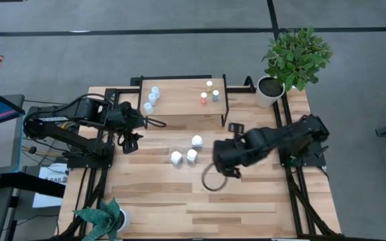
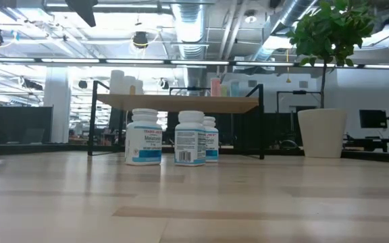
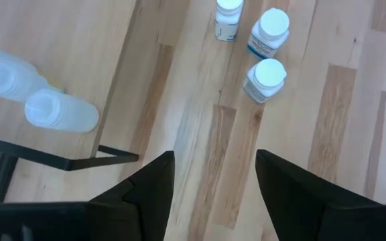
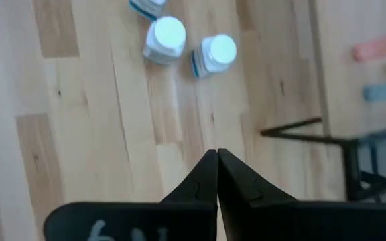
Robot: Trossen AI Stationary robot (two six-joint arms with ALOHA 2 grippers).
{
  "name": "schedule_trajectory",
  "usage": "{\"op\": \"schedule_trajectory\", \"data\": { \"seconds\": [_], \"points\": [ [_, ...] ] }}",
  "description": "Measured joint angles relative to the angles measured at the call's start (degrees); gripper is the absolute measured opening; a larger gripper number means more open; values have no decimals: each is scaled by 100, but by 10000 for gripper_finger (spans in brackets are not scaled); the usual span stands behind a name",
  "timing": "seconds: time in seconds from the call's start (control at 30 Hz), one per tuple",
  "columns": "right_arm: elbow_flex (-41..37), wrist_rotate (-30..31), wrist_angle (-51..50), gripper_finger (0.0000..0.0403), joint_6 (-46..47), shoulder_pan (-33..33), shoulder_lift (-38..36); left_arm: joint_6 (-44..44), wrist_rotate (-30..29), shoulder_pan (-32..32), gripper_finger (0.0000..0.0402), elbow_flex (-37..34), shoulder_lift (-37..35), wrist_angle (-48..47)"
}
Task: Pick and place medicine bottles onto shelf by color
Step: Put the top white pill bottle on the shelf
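Observation:
Three white medicine bottles (image 1: 188, 152) with blue-banded labels stand upright on the table in front of the shelf (image 1: 183, 107); the low view shows them (image 2: 190, 138) close together. On the shelf's left end stand three pale bluish bottles (image 1: 151, 98). Its right end holds a reddish bottle (image 1: 204, 98), a greenish one (image 1: 214, 96) and a pale one (image 1: 209, 85). My left gripper (image 3: 213, 181) hangs open above the table near the shelf's left front leg. My right gripper (image 4: 216, 164) is shut and empty, raised to the right of the three white bottles (image 4: 179, 40).
A potted plant in a white pot (image 1: 270, 90) stands at the far right corner, and another plant (image 1: 106, 217) sits at the near left edge. A dark cable loop (image 1: 213, 179) hangs under the right arm. Bare tabletop (image 1: 179, 201) lies toward the near edge.

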Motion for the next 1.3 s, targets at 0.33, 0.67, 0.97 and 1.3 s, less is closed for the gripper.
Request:
{"op": "schedule_trajectory", "data": {
  "seconds": [0.33,0.67,0.97,1.3],
  "points": [
    [-2442,1172,1111,16,839,876,-2113,-50,-175,2,196,0,0,63],
    [-5084,-299,3980,19,1078,717,-3668,-92,-185,2,197,0,0,309],
    [-5217,-294,4280,26,873,432,-3266,-100,-187,2,197,0,0,309],
    [-5217,-423,4713,147,64,-113,-2654,-97,-194,2,196,0,0,306]
  ]
}}
